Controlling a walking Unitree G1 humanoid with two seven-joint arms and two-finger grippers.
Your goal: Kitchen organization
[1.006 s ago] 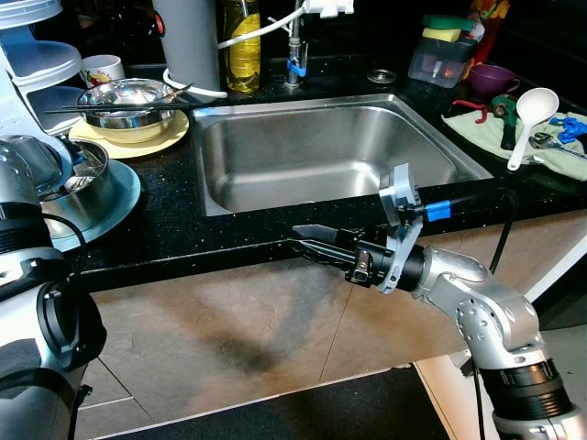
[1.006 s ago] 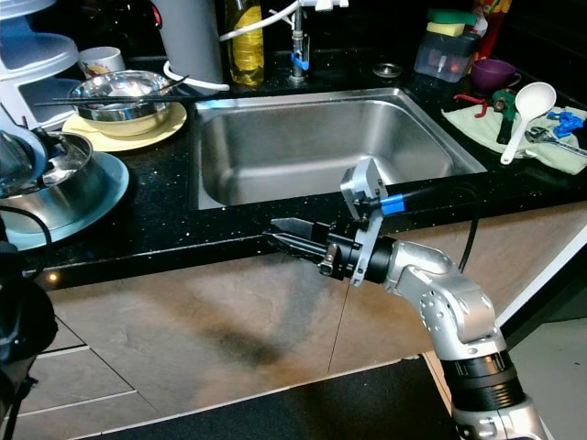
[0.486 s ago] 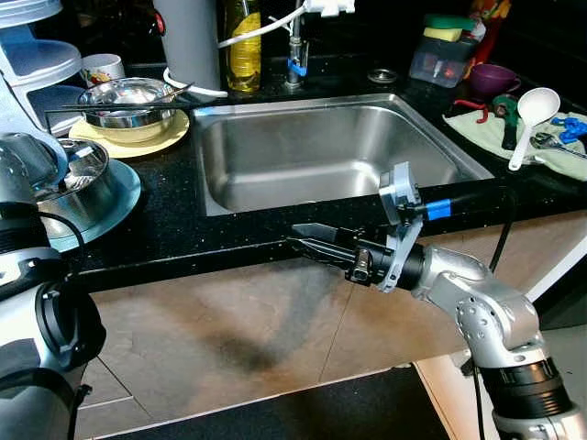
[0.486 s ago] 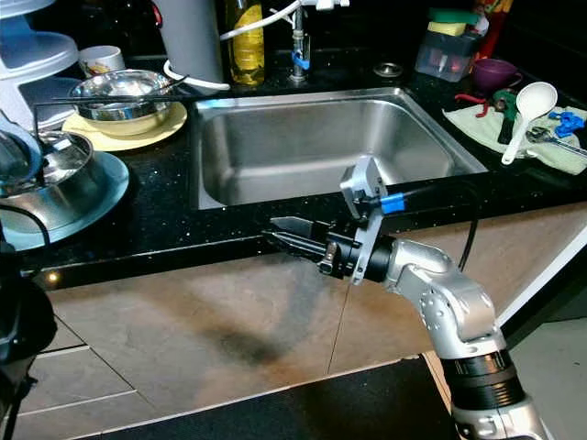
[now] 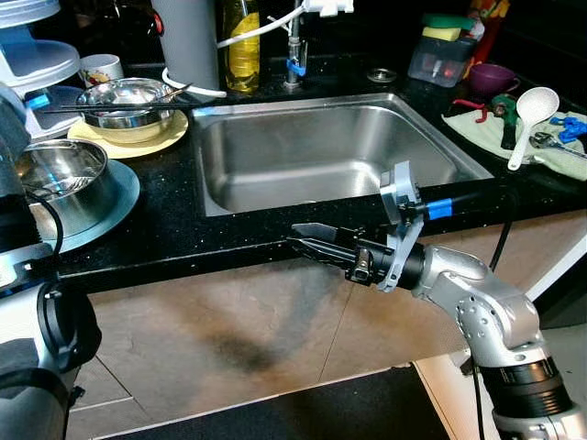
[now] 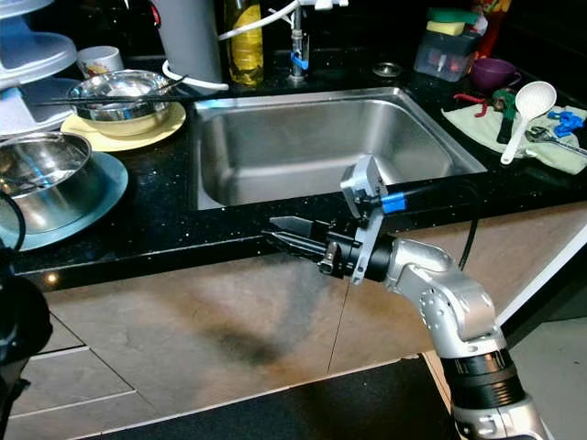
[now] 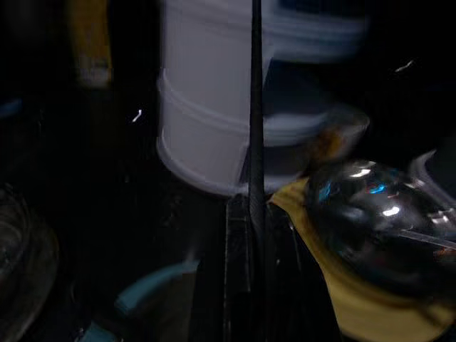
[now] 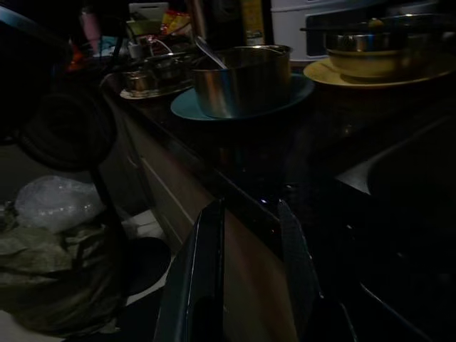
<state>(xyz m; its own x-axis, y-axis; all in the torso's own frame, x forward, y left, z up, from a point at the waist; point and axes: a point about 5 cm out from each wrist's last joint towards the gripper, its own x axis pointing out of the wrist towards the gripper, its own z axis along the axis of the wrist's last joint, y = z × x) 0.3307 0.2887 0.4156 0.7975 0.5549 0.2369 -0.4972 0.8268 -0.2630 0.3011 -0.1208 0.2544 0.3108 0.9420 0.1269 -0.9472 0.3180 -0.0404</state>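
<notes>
left arm: my left arm point(image 5: 37, 367) is sitting at the left edge in the head views; cannot tell from the dark, blurred wrist view if that gripper is open or closed.
near bowl: a steel bowl point(image 5: 57, 179) is resting on a teal plate point(image 5: 115, 203) on the black counter point(image 5: 174, 229), far left.
back bowl: another steel bowl point(image 5: 127, 99) is sitting on a yellow plate point(image 5: 160, 137) behind it, with black chopsticks point(image 5: 110, 107) lying across its rim.
cup: a white cup point(image 5: 101, 68) is standing just behind the yellow plate.
bottle: a yellow bottle point(image 5: 242, 46) is standing behind the sink's back-left corner.
sink: the steel sink point(image 5: 321, 151) is taking the middle of the counter.
right gripper: my right gripper point(image 5: 312, 240) is hovering in front of the counter's front edge, below the sink, pointing left; fingers point(image 8: 203, 285) are parted a little, gripping nothing.
right side: a white ladle point(image 5: 527, 119) is lying on a green cloth point(image 5: 486, 128) right of the sink; a purple cup point(image 5: 492, 78) is sitting behind it.
</notes>
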